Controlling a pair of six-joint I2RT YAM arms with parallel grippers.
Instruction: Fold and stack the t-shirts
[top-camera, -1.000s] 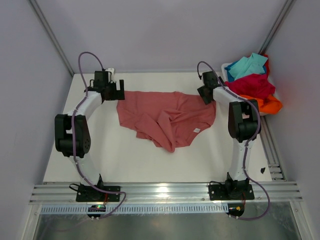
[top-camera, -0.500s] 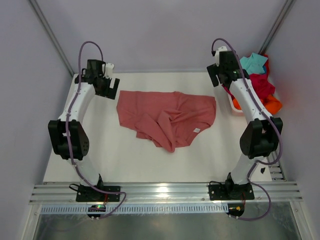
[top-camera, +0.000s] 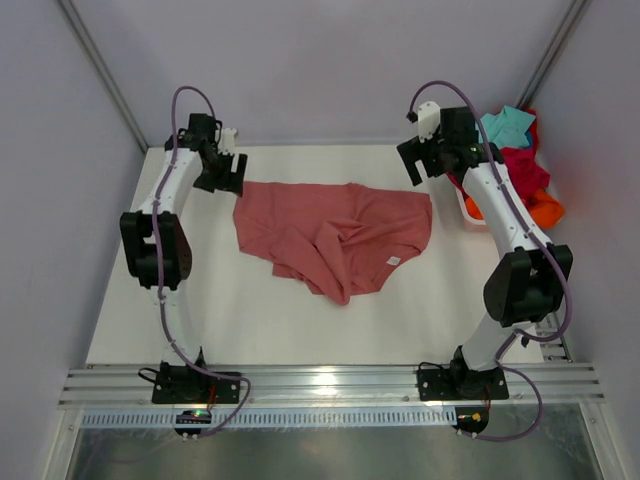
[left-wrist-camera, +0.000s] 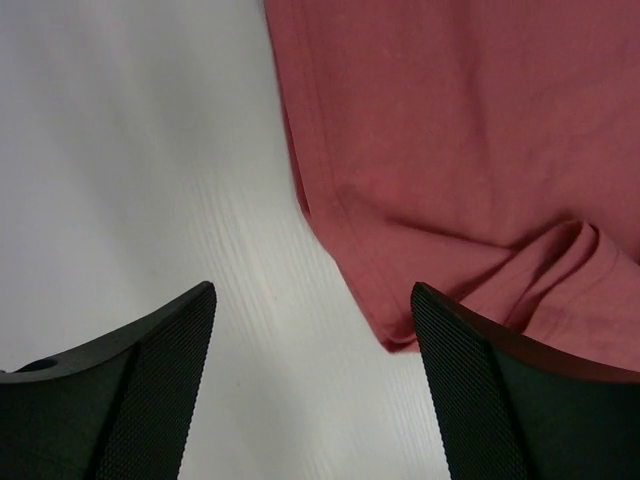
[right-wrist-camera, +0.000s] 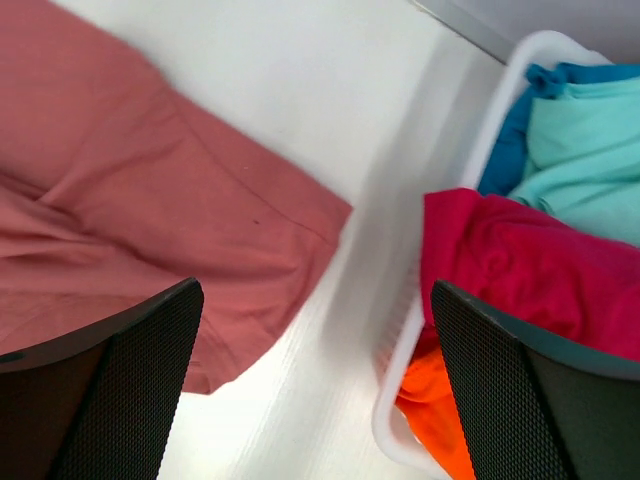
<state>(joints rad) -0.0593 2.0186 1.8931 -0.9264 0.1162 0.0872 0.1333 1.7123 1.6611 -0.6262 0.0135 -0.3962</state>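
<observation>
A dusty salmon-pink t-shirt (top-camera: 330, 235) lies crumpled and spread across the middle of the table, its small white label (top-camera: 393, 261) near the right. My left gripper (top-camera: 222, 172) hovers open over the shirt's back-left corner. In the left wrist view the pink hem (left-wrist-camera: 480, 150) runs past the right finger, and a corner of the shirt shows between my left gripper (left-wrist-camera: 312, 330) fingers. My right gripper (top-camera: 420, 165) hangs open between the shirt's back-right corner (right-wrist-camera: 130, 200) and the tub, nothing held in my right gripper (right-wrist-camera: 317, 320). Crimson (right-wrist-camera: 530, 270), turquoise (right-wrist-camera: 590, 150) and orange (right-wrist-camera: 440, 410) t-shirts are piled in the tub.
A white plastic tub (top-camera: 465, 205) stands at the back right against the wall, its rim (right-wrist-camera: 500, 130) close to my right fingers. Grey walls enclose the table on three sides. An aluminium rail (top-camera: 330, 385) runs along the near edge.
Both grippers left the pink shirt's back corners and the right one rose. The right one swung toward the tub and has come partway back; the left has returned toward its corner. The shirt has not moved.
</observation>
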